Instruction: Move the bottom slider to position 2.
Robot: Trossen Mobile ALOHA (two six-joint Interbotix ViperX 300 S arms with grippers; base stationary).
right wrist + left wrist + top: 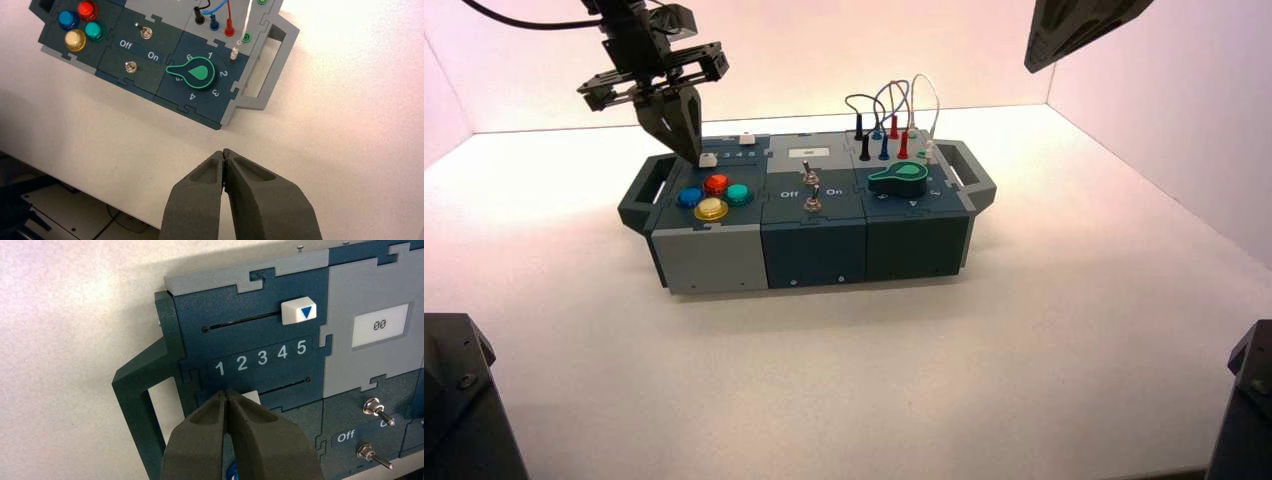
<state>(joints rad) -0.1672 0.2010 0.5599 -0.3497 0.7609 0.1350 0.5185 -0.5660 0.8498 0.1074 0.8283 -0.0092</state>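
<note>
Closest to you in the left wrist view, the left gripper, with its dark grey wedge-shaped rubbery jaws pressed tip to tip and holding nothing, sits right against the bottom slider, a small white squarish plastic cap partly hidden behind those tips. The cap rests at position 2 of its slot, under the printed row of white digits 1 to 5; position 3 is the next numeral along, toward the grey panel with the small display.

Expect the cap to be light, hard and rather slick, riding stiffly in a narrow groove. You need not grip it: push with the closed tips flat against its end face, low on the cap, so they do not ride over it.

The slot's long axis runs along the dark teal box, parallel to the digit row and to the upper slider cap with the blue triangle, which stands near 5. Travel is short, so overshoot looks like the main risk.

The right gripper hovers over the white desk, jaws closed and empty, well clear of the box.
</note>
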